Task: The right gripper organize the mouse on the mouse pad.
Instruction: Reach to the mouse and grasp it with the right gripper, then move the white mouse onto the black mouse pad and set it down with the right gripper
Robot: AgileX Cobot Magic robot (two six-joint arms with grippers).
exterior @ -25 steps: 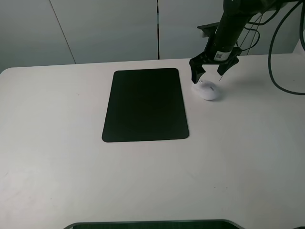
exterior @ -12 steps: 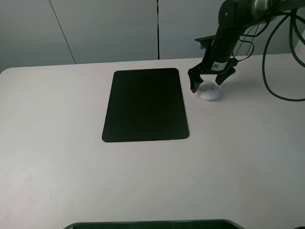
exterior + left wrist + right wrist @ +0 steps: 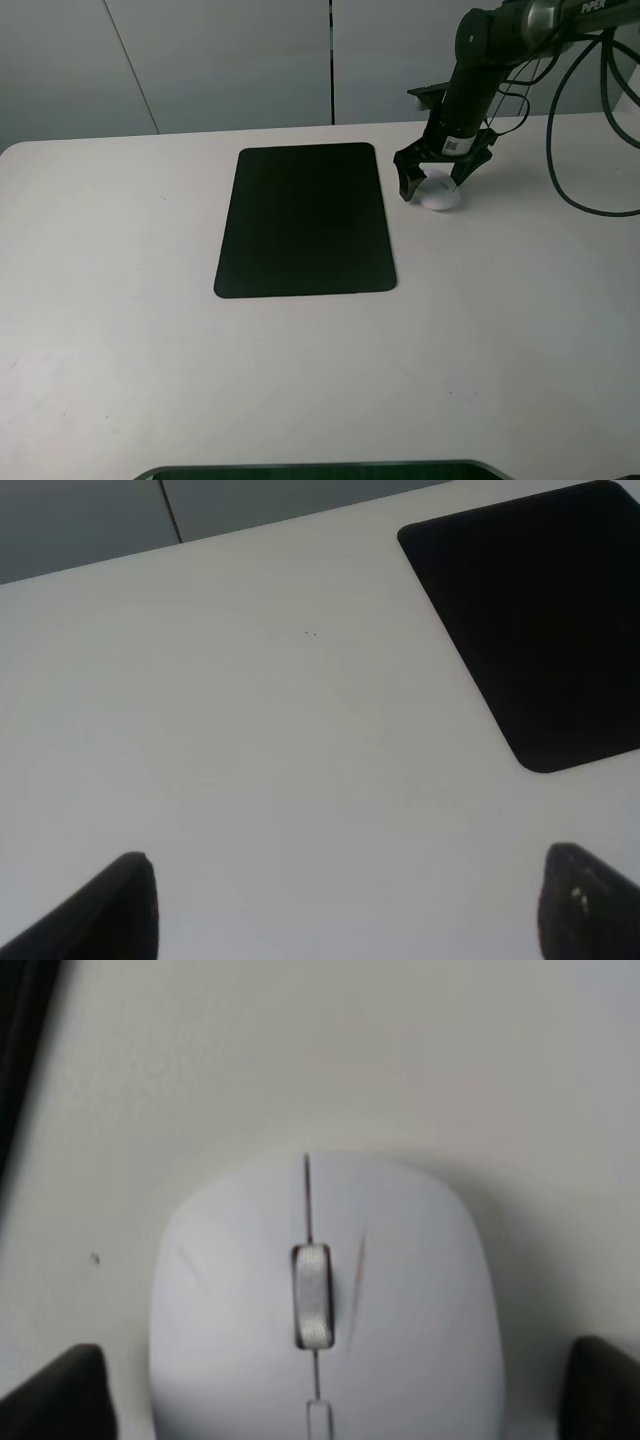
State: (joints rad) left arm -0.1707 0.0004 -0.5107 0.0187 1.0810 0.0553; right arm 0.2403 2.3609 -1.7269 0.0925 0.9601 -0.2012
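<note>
Mouse (image 3: 438, 194) position first: it lies on the white surface (image 3: 300, 380), near the far right corner of the mouse pad (image 3: 305, 220) but off it, with bare surface between the two. The right hand (image 3: 434, 185) is open and straddles the mouse, one finger on each flank. In the right wrist view the scroll wheel (image 3: 314, 1295) sits almost midway between the two fingertips, and a gap shows on both sides, so nothing is gripped yet.

To do this well, I would judge that the fingers should go low enough to catch the widest part of the shell. They should close evenly on both flanks, since the rounded, smooth body could squirt out or twist under a high or lopsided pinch. A small lift should be enough to clear the pad's edge before crossing to its middle. The left hand (image 3: 345, 910) hangs open over bare surface, well clear of the work.
</note>
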